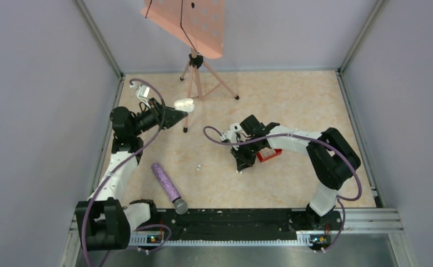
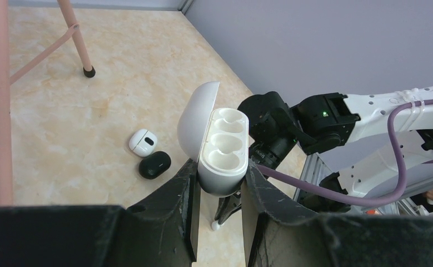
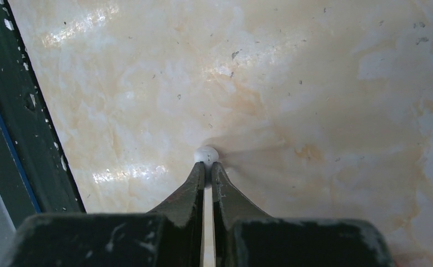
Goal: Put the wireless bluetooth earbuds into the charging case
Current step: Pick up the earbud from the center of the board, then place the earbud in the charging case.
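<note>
My left gripper (image 2: 220, 169) is shut on the charging case (image 2: 223, 150), a glossy white box held upright with its lid (image 2: 194, 119) open and both sockets empty. In the top view the case (image 1: 184, 103) is at the left gripper's (image 1: 180, 113) tip, above the table. My right gripper (image 3: 208, 166) is shut on a tiny white earbud (image 3: 206, 154) just above the table, and it shows in the top view (image 1: 239, 167) at table centre. A larger white object (image 2: 143, 142) with a dark spot lies on the table beside a small black piece (image 2: 154, 164).
A purple-handled microphone (image 1: 167, 185) lies front left. A red basket (image 1: 268, 154) sits behind the right wrist. A pink music stand (image 1: 187, 22) on a tripod (image 1: 194, 78) stands at the back. Grey walls close in both sides.
</note>
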Robot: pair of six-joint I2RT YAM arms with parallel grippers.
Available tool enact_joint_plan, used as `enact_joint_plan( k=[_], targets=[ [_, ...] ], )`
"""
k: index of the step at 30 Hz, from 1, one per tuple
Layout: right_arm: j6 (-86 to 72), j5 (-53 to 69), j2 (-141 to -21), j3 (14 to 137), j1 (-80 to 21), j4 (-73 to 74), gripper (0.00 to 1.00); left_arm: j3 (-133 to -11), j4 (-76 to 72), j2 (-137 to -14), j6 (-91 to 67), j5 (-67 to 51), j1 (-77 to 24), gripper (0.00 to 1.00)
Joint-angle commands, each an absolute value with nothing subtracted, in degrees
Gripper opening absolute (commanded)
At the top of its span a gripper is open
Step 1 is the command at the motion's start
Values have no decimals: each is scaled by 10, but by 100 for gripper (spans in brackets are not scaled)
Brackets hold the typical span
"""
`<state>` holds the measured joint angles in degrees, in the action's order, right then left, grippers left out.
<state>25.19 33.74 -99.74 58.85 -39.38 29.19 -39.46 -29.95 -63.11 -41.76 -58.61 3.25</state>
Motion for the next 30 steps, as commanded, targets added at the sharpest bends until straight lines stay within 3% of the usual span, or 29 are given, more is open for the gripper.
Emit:
enact_joint_plan(
  k=[1,13,17,23,30],
  targets=[
    [258,336,-967,591,-399,294,0,-389,-332,-629,-421,-584,35,0],
    [557,365,-818,806,-398,599,0,-402,-390,-673,-369,-708,3,0],
    [535,390,-825,926,-399,652,0,-413,-375,-668,-301,-742,-47,0],
    [431,405,-869,1057,-417,660,0,-461,-170,-660,-81,-757,-105,0],
    [345,372,-912,1113,-461,626,0,-478,-153,-670,-62,-753,-135,0]
  ],
)
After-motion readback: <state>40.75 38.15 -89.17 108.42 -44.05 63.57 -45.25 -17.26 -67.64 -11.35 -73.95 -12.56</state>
